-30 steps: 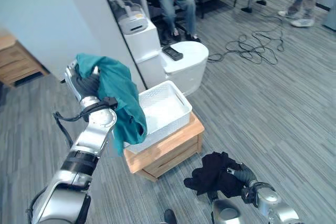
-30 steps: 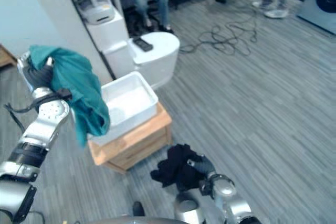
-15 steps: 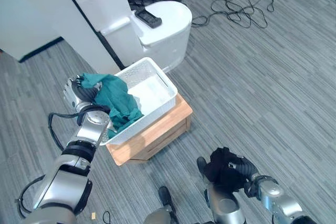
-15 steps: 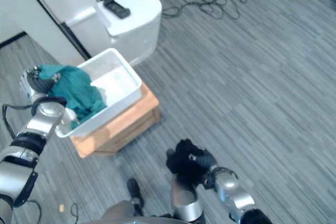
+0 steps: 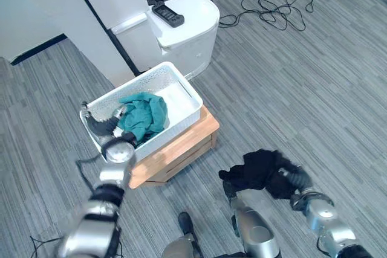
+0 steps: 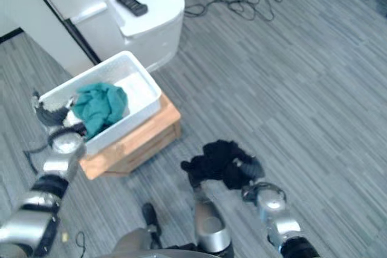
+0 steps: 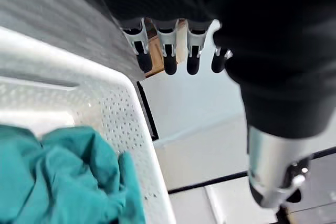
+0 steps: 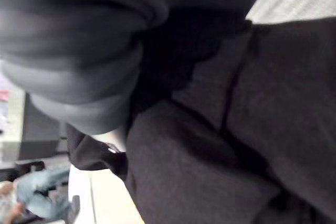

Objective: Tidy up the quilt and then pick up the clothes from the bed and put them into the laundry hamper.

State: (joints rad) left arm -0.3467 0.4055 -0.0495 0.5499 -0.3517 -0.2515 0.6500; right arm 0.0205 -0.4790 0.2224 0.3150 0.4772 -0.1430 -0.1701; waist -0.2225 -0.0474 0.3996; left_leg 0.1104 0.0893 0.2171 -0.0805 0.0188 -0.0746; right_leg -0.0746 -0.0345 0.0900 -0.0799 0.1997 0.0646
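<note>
The teal garment (image 5: 144, 118) lies in the white perforated hamper (image 5: 181, 86). My left hand (image 5: 104, 124) is moving there, fingers straight and empty. My right hand (image 5: 294, 178) clutches black clothing (image 5: 257, 170).

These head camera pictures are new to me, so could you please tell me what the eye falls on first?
The teal garment stands out, lying bunched in the white perforated hamper on a low wooden crate, with the left robot hand at the hamper's near end, fingers straight. Lower right, the right robot hand grips a black garment above the grey plank floor.
</note>
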